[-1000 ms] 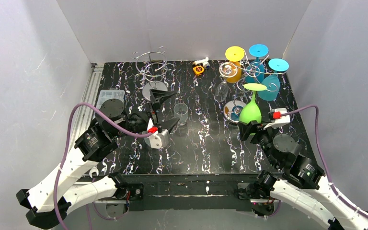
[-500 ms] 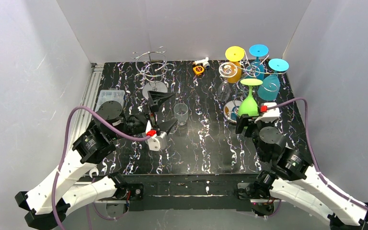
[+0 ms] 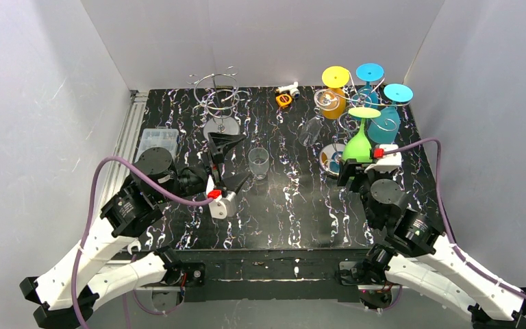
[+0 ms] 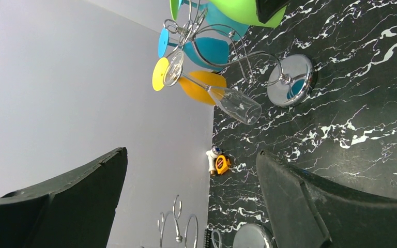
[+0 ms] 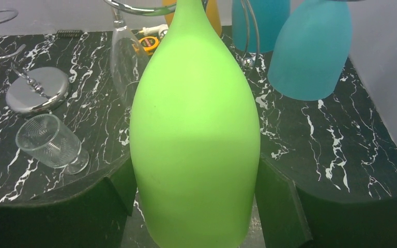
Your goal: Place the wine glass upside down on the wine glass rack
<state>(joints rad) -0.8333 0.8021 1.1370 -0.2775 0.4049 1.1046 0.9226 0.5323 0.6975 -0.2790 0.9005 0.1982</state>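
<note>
The green wine glass point(image 3: 357, 147) hangs upside down, bowl down and foot point(image 3: 364, 113) up. My right gripper point(image 3: 353, 171) is shut on its bowl point(image 5: 196, 134), a finger point(image 5: 108, 206) pressing each side. Its foot is level with the wire arms of the wine glass rack point(image 3: 356, 103) at the back right. Whether the stem sits in an arm I cannot tell. The rack's round base point(image 3: 333, 156) point(image 4: 291, 79) stands just left of the bowl. My left gripper point(image 3: 236, 161) point(image 4: 191, 155) hovers open and empty at the middle left.
The rack carries a yellow glass point(image 3: 334, 89), two blue glasses point(image 3: 385, 120) and a tilted clear glass point(image 3: 309, 130). A bare second rack point(image 3: 217, 96) stands back left. Also here: a clear tumbler point(image 3: 259, 162), an orange tape measure point(image 3: 284, 100) and a plastic box point(image 3: 159, 137).
My right arm has carried the green glass back toward the rack. The clear glass on the rack has swung to the left. The left arm drew back slightly.
</note>
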